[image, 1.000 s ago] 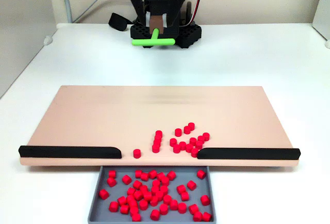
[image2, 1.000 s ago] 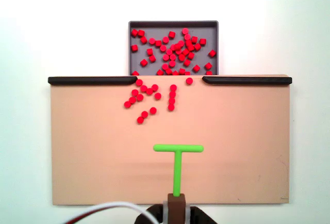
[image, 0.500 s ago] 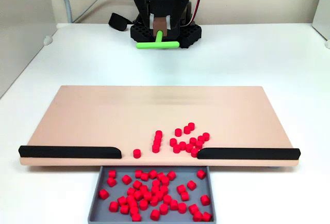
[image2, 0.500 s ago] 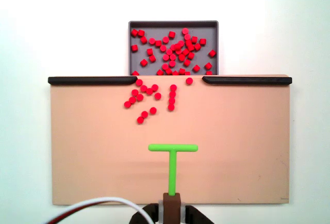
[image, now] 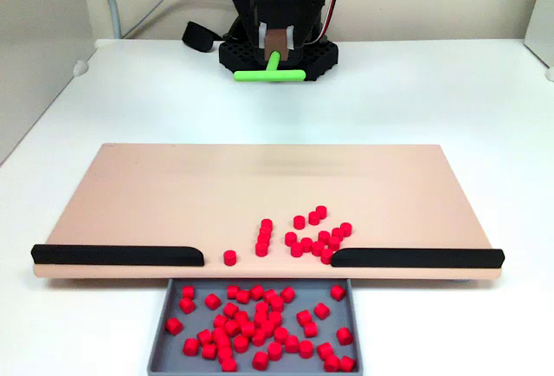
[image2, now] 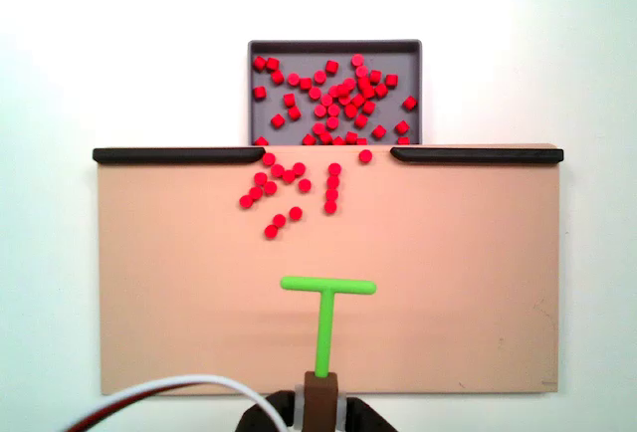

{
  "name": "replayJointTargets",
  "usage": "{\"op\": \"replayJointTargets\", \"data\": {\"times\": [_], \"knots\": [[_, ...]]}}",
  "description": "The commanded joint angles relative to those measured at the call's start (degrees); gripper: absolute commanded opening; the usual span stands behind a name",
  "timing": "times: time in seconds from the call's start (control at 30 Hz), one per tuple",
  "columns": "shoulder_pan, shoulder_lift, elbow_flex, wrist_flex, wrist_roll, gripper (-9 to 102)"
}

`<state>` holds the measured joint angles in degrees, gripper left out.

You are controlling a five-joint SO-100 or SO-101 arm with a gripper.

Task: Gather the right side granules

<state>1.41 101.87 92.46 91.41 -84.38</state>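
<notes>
Fingers [image2: 320, 404] clamp the green T-tool [image2: 325, 311] above the board [image2: 478, 283], well apart from the right side granules [image2: 333, 185]

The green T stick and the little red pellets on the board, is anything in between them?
No. In the fixed view from above, only bare board lies between the green T stick and the red pellets.

The board [image2: 199, 293] is a plain pale peach-tan, lying on a white desk [image2: 50, 253]. Along the board's edge nearest the tray run two black rails [image2: 174, 154]. The tray [image2: 257, 94] is grey and holds bright red pellets [image2: 338, 94]. On the board beside the tray gap, the right side granules [image2: 331, 188] are the same bright red. The T-shaped pusher [image2: 325, 313] is lime green on a brown holder [image2: 319, 402].
</notes>
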Motion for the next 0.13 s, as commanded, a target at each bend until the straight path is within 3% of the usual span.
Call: {"op": "replayJointTargets", "data": {"times": [0.0, 0.1], "knots": [[0.4, 2.1, -0.3, -0.3, 0.2, 0], [1.3, 2.1, -0.3, -0.7, 0.2, 0]]}}
